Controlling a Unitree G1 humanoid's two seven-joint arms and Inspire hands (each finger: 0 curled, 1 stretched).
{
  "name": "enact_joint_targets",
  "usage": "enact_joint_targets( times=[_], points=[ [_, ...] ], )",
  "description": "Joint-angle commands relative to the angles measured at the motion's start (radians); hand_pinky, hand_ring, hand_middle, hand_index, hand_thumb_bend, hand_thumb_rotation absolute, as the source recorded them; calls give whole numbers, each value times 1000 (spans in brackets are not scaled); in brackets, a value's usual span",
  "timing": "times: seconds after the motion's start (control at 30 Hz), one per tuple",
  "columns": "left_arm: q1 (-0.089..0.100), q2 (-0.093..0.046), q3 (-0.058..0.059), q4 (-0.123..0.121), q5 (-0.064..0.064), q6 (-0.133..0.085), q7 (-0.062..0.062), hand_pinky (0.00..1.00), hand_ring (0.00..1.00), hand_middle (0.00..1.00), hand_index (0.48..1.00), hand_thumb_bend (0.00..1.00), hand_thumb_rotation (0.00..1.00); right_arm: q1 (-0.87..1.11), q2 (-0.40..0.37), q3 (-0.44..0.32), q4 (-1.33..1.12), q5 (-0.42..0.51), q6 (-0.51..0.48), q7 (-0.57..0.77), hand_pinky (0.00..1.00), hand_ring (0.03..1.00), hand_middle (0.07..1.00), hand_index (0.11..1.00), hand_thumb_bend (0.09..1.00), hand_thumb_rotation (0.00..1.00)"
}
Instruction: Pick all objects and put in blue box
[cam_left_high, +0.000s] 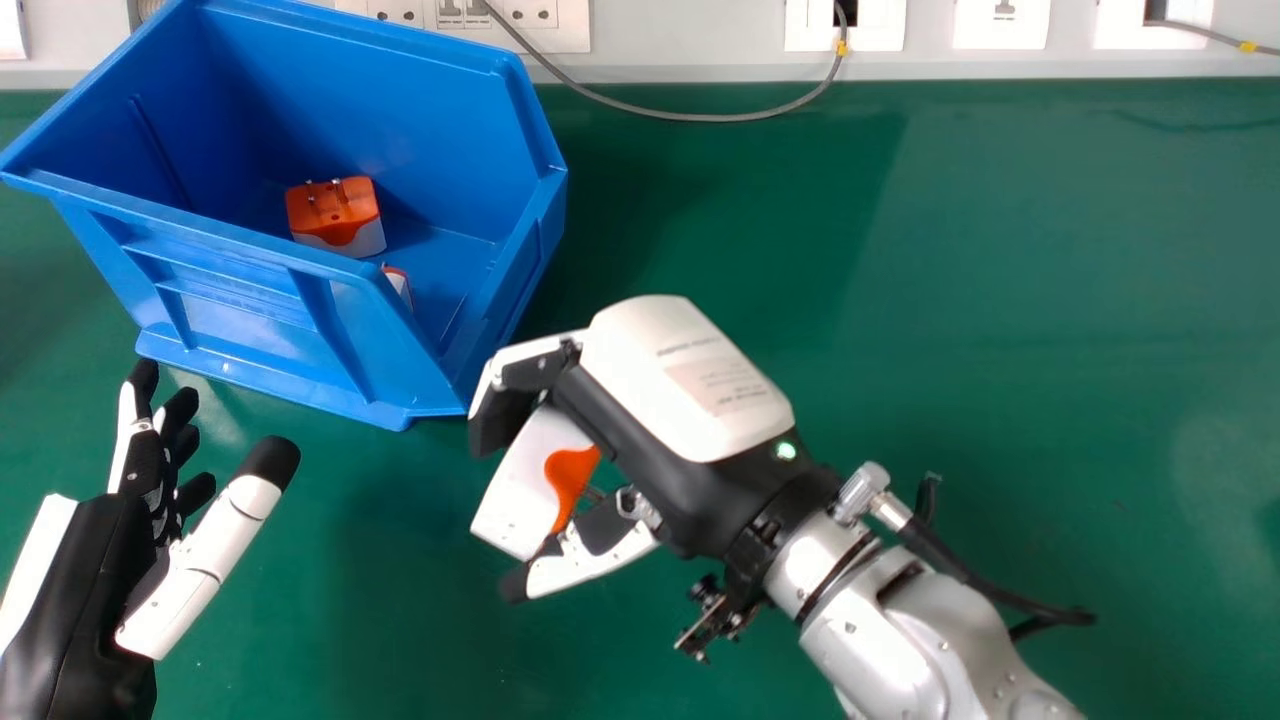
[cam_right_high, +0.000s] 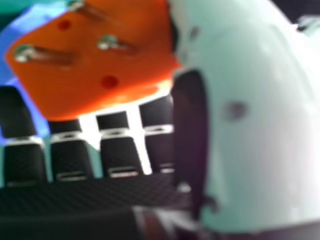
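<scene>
Right hand (cam_left_high: 680, 385): fingers clenched round 1 plug adapter, which is pinched against the thumb, near the box's near right corner.
Held adapter (cam_left_high: 525, 490): white casing jutting out past the fingertips; orange face with metal pins turned towards the palm.
Blue box (cam_left_high: 250, 305): set on the green bench (cam_left_high: 1010, 300); 1 orange-and-white adapter (cam_left_high: 337, 215) is contained in it, and another white-and-orange piece (cam_left_high: 398, 284) is partly hidden by the near wall.
Left hand (cam_left_high: 75, 570): fingers released, at the lower left of the head view.
Box wall: the knuckles or casing could be knocked against it, and the box pushed askew, if the crossing is begun too low or too close.
Pinch: the smooth casing could be twisted or dropped short if the thumb's hold is off-centre.
Pins: the release could be spoiled if they are snagged on the thumb; a slow opening well inside the rim is called for.
</scene>
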Motion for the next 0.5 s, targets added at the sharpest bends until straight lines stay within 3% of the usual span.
enact_joint_targets(
  times=[0.0,0.13,0.33,0.47],
  points=[
    [0,7,10,-15,-5,-18,-2,956,1000,1000,1000,832,721,-50,10,-35,0,3,-12,-48,340,419,506,509,496,0],
    [-5,8,8,-6,-1,-22,-1,956,1000,1000,1000,832,721,-102,7,-70,38,26,-18,-62,341,419,506,514,496,0],
    [-2,5,6,-16,0,-22,0,955,1000,1000,1000,830,720,-204,6,-104,85,29,0,-53,333,426,519,521,493,0],
    [-6,4,6,-6,-4,-25,-1,955,1000,1000,1000,830,720,-300,6,-115,163,23,-8,-84,330,429,519,527,493,0]
  ],
)
